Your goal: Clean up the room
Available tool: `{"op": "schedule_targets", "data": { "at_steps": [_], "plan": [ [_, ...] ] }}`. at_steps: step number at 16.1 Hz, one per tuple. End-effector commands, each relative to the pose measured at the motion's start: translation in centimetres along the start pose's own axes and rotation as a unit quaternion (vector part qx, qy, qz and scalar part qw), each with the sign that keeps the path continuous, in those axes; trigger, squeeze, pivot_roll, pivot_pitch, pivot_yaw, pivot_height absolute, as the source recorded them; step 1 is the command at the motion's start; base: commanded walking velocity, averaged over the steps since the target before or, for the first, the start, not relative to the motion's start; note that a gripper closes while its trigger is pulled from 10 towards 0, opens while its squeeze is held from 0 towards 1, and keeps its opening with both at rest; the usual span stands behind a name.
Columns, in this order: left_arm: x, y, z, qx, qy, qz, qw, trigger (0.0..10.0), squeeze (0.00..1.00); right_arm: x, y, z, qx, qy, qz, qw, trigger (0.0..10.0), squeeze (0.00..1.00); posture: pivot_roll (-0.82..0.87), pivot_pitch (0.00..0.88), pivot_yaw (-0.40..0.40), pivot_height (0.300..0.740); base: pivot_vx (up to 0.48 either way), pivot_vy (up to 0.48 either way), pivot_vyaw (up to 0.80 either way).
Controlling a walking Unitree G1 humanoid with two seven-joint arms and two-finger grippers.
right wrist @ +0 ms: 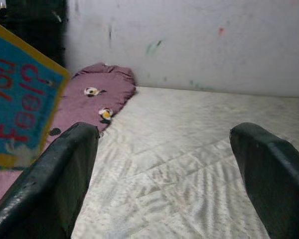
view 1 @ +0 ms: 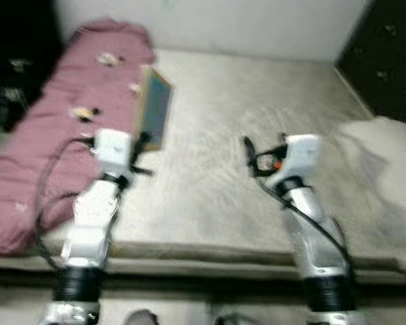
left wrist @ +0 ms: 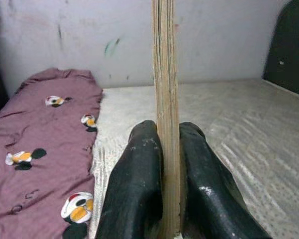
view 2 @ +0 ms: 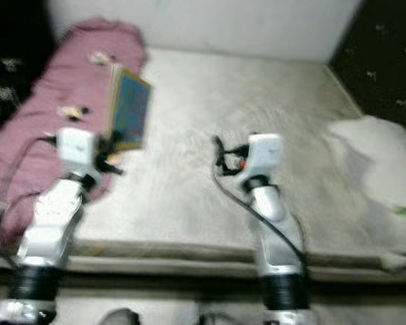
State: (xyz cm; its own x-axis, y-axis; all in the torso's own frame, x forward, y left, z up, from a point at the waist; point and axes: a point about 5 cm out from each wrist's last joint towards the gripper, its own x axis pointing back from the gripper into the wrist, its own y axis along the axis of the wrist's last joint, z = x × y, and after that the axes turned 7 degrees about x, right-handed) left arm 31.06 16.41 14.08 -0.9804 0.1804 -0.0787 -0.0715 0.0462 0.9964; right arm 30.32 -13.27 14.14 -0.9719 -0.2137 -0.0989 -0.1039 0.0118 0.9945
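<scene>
A thin book (view 1: 155,108) with a blue cover and yellow border stands upright above the bed, held by my left gripper (view 1: 141,143). In the left wrist view both black fingers (left wrist: 134,184) press against the book's edge (left wrist: 164,99), one on each side. The blue cover with red letters (right wrist: 17,99) also faces the right wrist camera. My right gripper (view 1: 249,157) hovers over the middle of the bed, open, with nothing between its fingers (right wrist: 65,169).
A pale mattress (view 1: 257,108) stretches to a white wall. A mauve blanket (view 1: 47,128) with cartoon prints lies along its left side. A white crumpled sheet (view 1: 386,162) sits at the right. Dark furniture (view 1: 386,54) stands at the far right.
</scene>
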Motion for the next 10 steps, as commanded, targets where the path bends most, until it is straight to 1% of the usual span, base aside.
{"op": "schedule_targets", "data": {
  "at_steps": [1, 3, 5, 10],
  "plan": [
    [-0.51, 1.22, -0.77, -0.001, -0.013, -0.029, 0.999, 10.0, 0.0, 0.08, 0.27, -0.89, 0.005, -0.013, -0.003, 1.0, 10.0, 0.0, -0.02, 0.0, -0.043, 0.74, 0.0, -0.379, 0.0],
    [-0.52, 1.21, -0.86, -0.001, -0.015, -0.029, 0.999, 10.0, 0.0, 0.09, 0.25, -0.93, 0.004, -0.013, -0.002, 1.0, 10.0, 0.0, -0.02, 0.0, -0.043, 0.74, 0.0, -0.381, -0.54],
    [-0.55, 1.22, -0.88, 0.0, -0.016, -0.03, 0.999, 10.0, 0.0, 0.07, 0.27, -0.92, 0.006, -0.012, -0.003, 1.0, 10.0, 0.0, -0.02, 0.0, -0.044, 0.74, 0.0, -0.358, 0.0],
    [-0.53, 1.35, -0.93, 0.009, -0.013, -0.04, 0.999, 10.0, 0.0, 0.07, 0.26, -0.95, 0.01, -0.011, -0.002, 1.0, 10.0, 0.0, -0.02, 0.0, -0.046, 0.74, 0.0, 0.0, 0.0]
  ]
}}
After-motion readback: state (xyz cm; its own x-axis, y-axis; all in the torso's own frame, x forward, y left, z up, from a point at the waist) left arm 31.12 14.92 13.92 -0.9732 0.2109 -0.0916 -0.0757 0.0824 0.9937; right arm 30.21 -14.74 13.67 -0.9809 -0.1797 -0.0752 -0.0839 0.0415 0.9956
